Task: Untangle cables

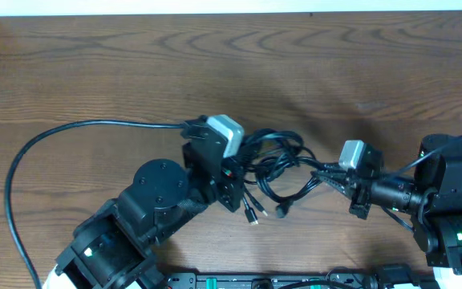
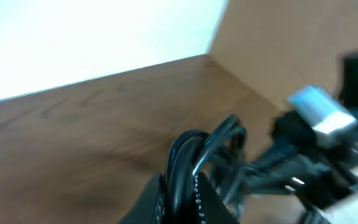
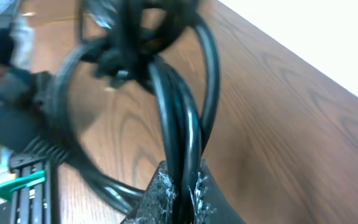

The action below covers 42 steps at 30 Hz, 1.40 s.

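The cables (image 1: pixel 277 164) are a knot of thin glossy black cords stretched between my two grippers over the wooden table, with plug ends hanging at the front. My left gripper (image 1: pixel 235 164) is shut on cords at the knot's left side; in the left wrist view the cords (image 2: pixel 188 163) run up from between its jaws (image 2: pixel 184 190). My right gripper (image 1: pixel 327 175) is shut on cords at the knot's right side; in the right wrist view a pair of cords (image 3: pixel 182 134) rises from its jaws (image 3: pixel 182 183) into loops.
A thicker black arm cable (image 1: pixel 22 160) curves across the left of the table (image 1: pixel 335 72). A dark rack with green parts (image 1: pixel 295 281) runs along the front edge. A white wall borders the far edge.
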Motion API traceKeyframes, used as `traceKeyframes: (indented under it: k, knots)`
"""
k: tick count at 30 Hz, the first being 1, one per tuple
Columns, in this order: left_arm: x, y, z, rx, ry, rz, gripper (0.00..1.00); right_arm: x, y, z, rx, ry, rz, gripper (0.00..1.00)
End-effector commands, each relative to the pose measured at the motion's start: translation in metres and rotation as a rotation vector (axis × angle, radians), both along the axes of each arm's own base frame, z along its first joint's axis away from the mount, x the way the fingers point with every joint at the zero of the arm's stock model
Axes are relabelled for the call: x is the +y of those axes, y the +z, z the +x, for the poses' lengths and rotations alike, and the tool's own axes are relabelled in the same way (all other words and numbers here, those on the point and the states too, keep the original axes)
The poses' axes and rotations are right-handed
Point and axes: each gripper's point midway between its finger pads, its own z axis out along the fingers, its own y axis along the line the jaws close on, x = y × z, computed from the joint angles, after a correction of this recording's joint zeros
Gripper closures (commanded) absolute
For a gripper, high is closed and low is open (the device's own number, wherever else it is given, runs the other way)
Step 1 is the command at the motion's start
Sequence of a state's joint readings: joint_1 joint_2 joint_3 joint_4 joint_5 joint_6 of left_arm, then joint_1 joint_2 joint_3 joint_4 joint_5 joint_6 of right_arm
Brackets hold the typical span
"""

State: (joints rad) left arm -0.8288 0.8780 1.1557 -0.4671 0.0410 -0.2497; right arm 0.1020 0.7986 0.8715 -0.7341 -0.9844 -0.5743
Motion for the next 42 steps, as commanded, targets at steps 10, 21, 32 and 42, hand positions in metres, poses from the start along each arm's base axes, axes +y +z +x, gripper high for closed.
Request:
traceKeyframes:
  k: [10,21,32,42]
  knots:
    - [0.057,0.024,0.031,0.017,0.393,-0.135,0.92,0.014,0.020,-0.030,-0.140,0.227,0.093,0.99]
    - [0.036,0.023,0.018,-0.048,0.215,-0.032,0.93,-0.013,-0.006,0.020,0.018,-0.139,-0.048,0.54]
    - [-0.003,0.015,-0.022,-0.204,-0.189,0.140,0.93,-0.012,0.014,0.032,0.013,-0.188,0.034,0.36]
    - [-0.015,0.026,-0.030,-0.209,-0.254,0.071,0.93,0.004,0.029,0.012,0.067,-0.056,0.144,0.32]
